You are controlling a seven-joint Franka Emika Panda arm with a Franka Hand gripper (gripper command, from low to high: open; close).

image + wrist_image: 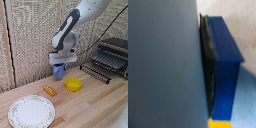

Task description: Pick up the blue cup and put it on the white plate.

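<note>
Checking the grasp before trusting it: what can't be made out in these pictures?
- Exterior view: the claw hides the rim of the cobalt cup; finger contact is too small to judge.
- Wrist view: the cup wall fills the frame, blurred; one fingertip shows, the plate doesn't.

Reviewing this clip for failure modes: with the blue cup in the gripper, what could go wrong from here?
1. The wrist view shows one finger pad pressed flat on the cup wall; a hard squeeze might deform it, or it could slip.
2. The white plate lies well away across the table, and the small orange object and yellow bowl sit near that path; a low carry may clip them.
</note>
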